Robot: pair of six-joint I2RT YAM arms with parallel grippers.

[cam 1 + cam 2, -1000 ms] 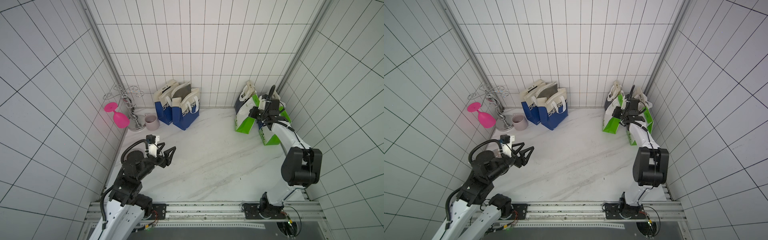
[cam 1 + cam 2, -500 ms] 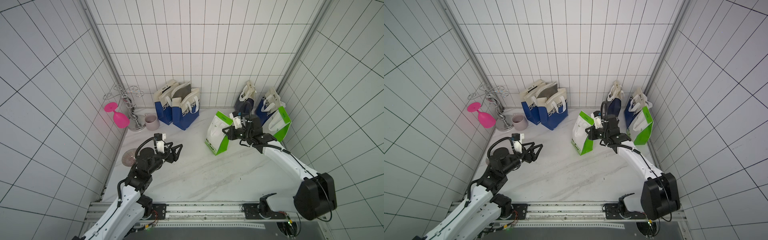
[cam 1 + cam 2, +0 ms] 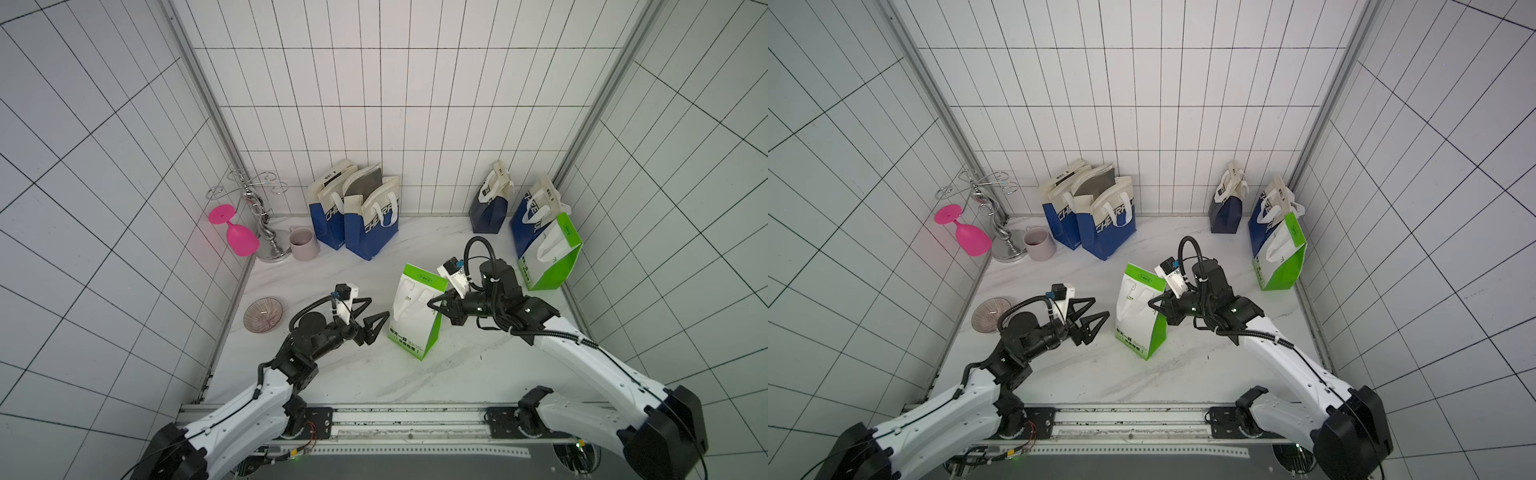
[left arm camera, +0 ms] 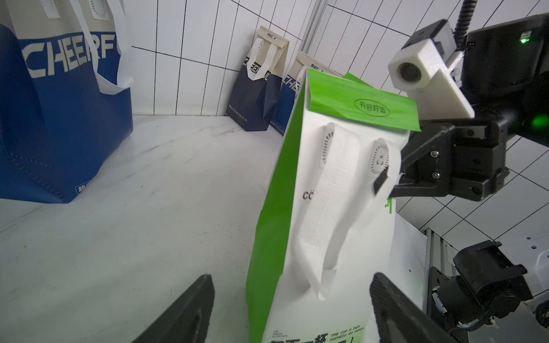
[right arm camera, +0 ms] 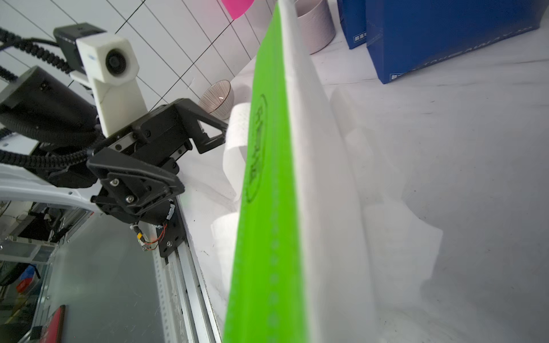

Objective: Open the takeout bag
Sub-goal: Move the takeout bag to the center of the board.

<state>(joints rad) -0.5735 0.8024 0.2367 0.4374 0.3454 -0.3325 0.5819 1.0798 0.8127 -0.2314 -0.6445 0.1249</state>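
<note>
Green-and-white paper takeout bag (image 3: 415, 318) is standing upright near the middle of the white marble tabletop (image 3: 332, 376), between my two arms, as both top views are showing. Its green top flap (image 4: 362, 108) is lying folded down over the mouth, and the white handle strap (image 4: 332, 190) is hanging flat against the front panel.

My right gripper (image 3: 434, 305) is reaching in from the right, its jaws clenched on the bag's upper side edge beside the handle; the left wrist view is showing one black fingertip pressed onto the white paper there. My left gripper (image 3: 379, 308) is hovering low on the bag's other side with its jaws spread wide and holding nothing. Its tips are sitting just beside the bag's front face, and I cannot tell whether either is touching it.

Behind, two blue-and-cream paper bags (image 3: 370, 224) are standing against the back wall. Over in the far right corner, a second green-and-white bag (image 3: 550, 262) is leaning in front of a blue one (image 3: 534, 208), with a navy bag (image 3: 489, 210) near them. At the left edge, a pink plastic wine glass (image 3: 237, 235) is hanging from a chrome rack (image 3: 259, 216), a mauve mug (image 3: 303, 244) is sitting beside the rack's base, and a ribbed glass bowl (image 3: 262, 315) is resting near the left arm.
</note>
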